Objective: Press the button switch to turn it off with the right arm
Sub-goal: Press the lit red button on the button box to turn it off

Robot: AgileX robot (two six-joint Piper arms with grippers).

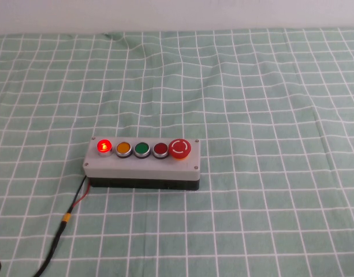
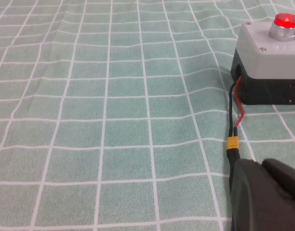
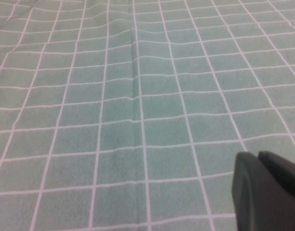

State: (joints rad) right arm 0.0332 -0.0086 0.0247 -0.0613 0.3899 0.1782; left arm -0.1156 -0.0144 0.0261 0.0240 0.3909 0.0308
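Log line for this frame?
leftmost button: lit red | left end effector: shut, near cable | right end effector: shut, over cloth | press pending

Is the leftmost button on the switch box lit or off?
Lit: the leftmost button glows red. The left gripper sits by the cable; the right gripper hangs over checked cloth.

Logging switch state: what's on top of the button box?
On the button box: lit red button, amber button, green button, dark red button, red stop button. Its underside is covered. Left gripper beside the cable; right gripper over cloth.
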